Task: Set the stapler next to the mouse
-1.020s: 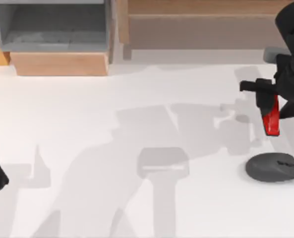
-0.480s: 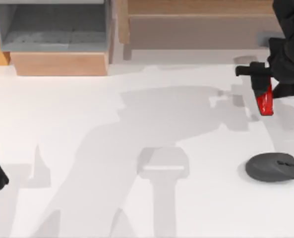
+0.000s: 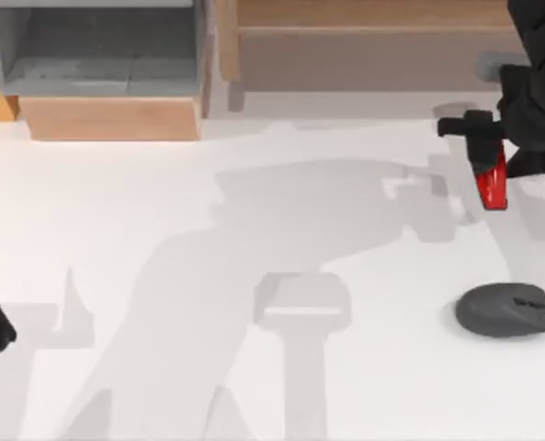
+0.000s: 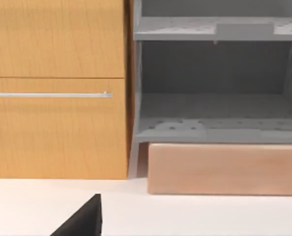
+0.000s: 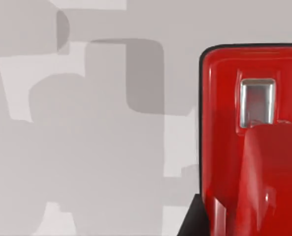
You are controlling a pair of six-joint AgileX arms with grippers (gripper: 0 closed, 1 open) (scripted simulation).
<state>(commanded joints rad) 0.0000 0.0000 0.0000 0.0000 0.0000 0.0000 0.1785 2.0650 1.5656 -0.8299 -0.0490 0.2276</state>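
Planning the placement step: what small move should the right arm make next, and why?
Probably carry the stapler toward the top view's lower edge, then lower it beside the mouse. The right pincer holds it above the table, well apart from the mouse.

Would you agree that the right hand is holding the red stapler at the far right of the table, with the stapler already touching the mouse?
Not quite. The right hand does hold the red stapler at the far right of the table, but the top view shows it well apart from the mouse, with bare table between them.
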